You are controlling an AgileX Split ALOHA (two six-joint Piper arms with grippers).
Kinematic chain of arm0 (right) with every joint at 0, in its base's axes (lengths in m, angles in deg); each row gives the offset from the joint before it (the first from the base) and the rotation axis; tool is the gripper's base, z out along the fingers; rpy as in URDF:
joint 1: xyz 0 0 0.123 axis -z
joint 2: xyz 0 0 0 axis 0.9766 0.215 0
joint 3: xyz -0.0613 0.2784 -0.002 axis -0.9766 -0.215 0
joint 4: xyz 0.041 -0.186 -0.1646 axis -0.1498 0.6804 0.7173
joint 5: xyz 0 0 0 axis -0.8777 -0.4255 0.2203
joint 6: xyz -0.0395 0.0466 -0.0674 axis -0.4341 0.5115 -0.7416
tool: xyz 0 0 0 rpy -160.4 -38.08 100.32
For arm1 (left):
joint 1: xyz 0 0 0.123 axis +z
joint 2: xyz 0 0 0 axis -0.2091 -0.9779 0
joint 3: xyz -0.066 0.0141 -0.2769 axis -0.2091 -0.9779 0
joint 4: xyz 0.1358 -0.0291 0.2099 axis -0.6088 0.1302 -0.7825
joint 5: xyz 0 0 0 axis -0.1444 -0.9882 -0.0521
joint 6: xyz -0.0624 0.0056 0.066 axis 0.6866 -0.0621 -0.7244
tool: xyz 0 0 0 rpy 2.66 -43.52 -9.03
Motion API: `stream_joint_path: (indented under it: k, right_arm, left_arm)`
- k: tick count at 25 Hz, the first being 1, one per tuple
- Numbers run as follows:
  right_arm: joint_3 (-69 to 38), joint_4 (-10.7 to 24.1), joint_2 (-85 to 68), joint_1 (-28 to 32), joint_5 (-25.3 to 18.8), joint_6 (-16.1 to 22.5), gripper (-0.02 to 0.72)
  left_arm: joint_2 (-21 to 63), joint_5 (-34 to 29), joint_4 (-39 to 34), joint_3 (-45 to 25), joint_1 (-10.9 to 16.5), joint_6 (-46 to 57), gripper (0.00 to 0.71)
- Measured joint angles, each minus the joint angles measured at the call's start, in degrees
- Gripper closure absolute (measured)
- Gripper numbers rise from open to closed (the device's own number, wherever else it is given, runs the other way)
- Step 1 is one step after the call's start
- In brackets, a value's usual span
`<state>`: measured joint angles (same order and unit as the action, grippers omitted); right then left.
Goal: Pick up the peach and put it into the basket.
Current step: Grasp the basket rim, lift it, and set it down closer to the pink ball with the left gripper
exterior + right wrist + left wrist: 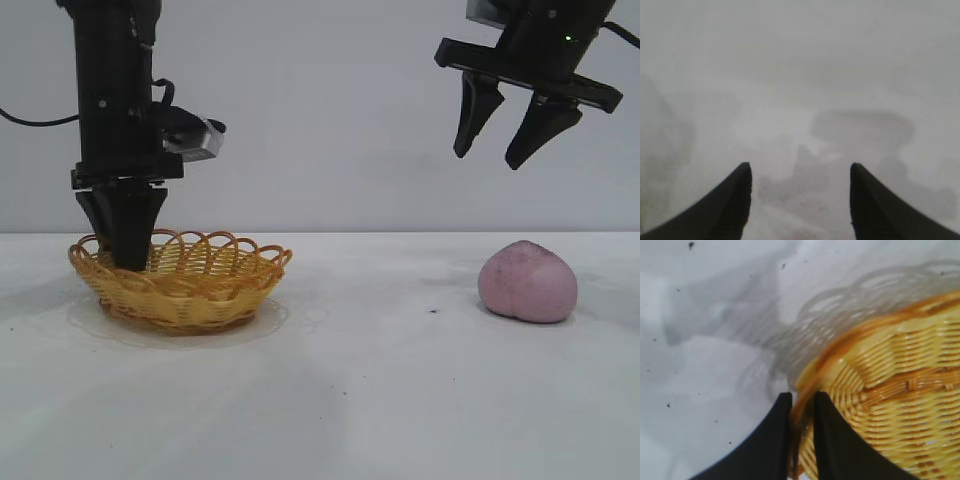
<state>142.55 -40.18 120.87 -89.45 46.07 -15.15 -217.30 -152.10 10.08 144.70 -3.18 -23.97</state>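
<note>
Toward the table's left edge, left gripper (801, 437) pinched on the basket (185, 280) rim: hold steady. Toward the right edge, peach (528, 283) lying free; lower the half-open right gripper (505, 125) squarely over it.

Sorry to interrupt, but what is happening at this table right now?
The left gripper is down at the basket, its fingers pinched on the basket's rim at the end away from the peach. The peach sits untouched on the table, well to the side of the basket. The right gripper hangs open in the air above the peach, holding nothing.
</note>
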Motion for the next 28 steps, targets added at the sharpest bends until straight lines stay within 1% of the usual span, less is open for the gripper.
stream_joint_path:
  k: [3,5,6,12,15,17,19,21,22,24,25,28]
  right_arm:
    - [0.0,0.0,0.0,0.0,0.0,0.0,0.333]
    - [0.0,0.0,0.0,0.0,0.0,0.0,0.333]
    - [0.0,0.0,0.0,0.0,0.0,0.0,0.333]
    - [0.0,0.0,0.0,0.0,0.0,0.0,0.333]
    - [0.0,0.0,0.0,0.0,0.0,0.0,0.333]
    - [0.0,0.0,0.0,0.0,0.0,0.0,0.333]
    - [0.0,0.0,0.0,-0.1,0.2,0.0,0.333]
    - [0.0,0.0,0.0,-0.1,0.6,0.0,0.333]
    - [0.0,0.0,0.0,-0.1,0.8,0.0,0.333]
    - [0.0,0.0,0.0,-0.1,1.1,0.0,0.333]
    - [0.0,0.0,0.0,-0.1,1.1,0.0,0.333]
    - [0.0,0.0,0.0,-0.1,1.5,0.0,0.333]
  left_arm:
    - [0.3,-0.2,0.1,0.0,0.0,5.2,0.638]
    - [1.3,-0.2,1.7,0.0,0.0,10.1,0.638]
    - [2.0,-0.2,2.8,0.0,0.0,12.4,0.710]
    - [6.2,0.1,11.0,0.0,0.0,20.7,0.710]
    - [6.5,0.1,15.2,0.0,0.0,23.3,0.710]
    - [6.5,0.2,18.3,-1.2,0.0,24.1,0.710]
    - [7.3,0.3,20.0,-4.2,-0.2,24.8,0.710]
    - [8.7,1.2,20.4,-8.6,-0.6,25.6,0.710]
    - [9.6,2.9,20.7,-10.9,-1.0,25.9,0.710]
    - [12.2,8.2,22.2,-16.4,-1.8,26.6,0.710]
    - [13.5,11.1,23.5,-18.9,-2.0,26.8,0.710]
    - [15.6,16.6,29.0,-24.1,-2.3,26.8,0.710]
